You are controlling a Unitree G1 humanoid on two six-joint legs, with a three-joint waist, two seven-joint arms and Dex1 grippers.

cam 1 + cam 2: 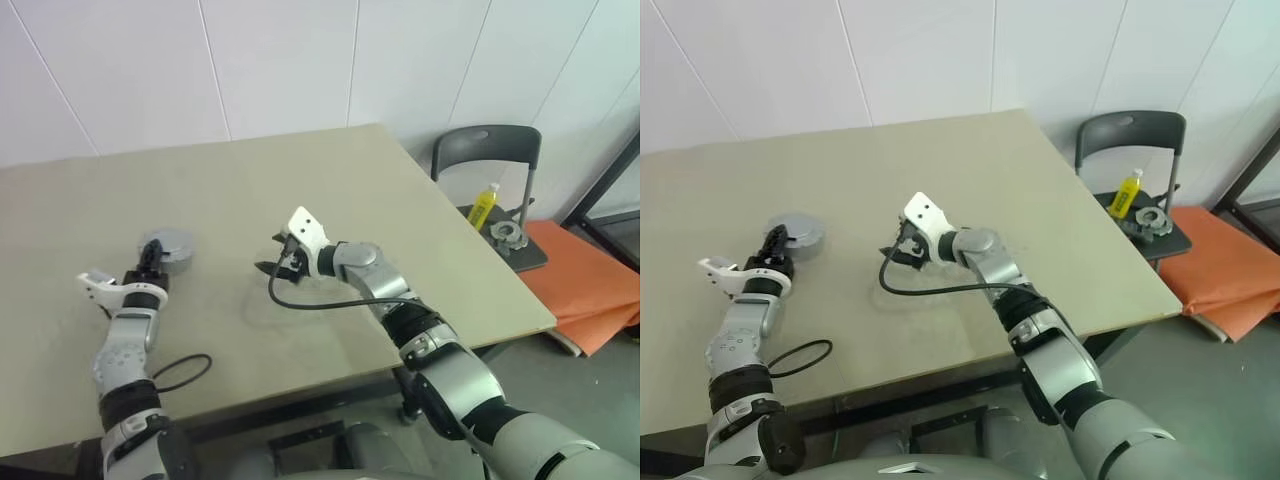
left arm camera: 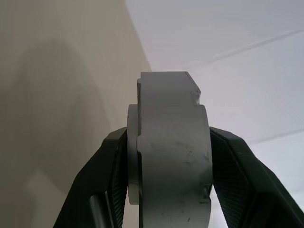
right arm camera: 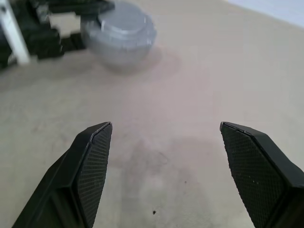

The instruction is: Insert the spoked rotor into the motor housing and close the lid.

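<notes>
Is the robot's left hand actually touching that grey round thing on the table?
Touching. The left wrist view shows the left hand with both black fingers pressed against the sides of the grey round assembly.

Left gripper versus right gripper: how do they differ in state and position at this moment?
The left gripper is shut on a grey round assembly near the table's left side; the right gripper stands wide open and empty over bare tabletop at mid-table. The left gripper points away from the robot, the right gripper leftward, toward the assembly. Both have black, textured fingers.

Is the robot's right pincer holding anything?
No, the right pincer stands wide open over the bare table, with nothing between its fingers.
</notes>
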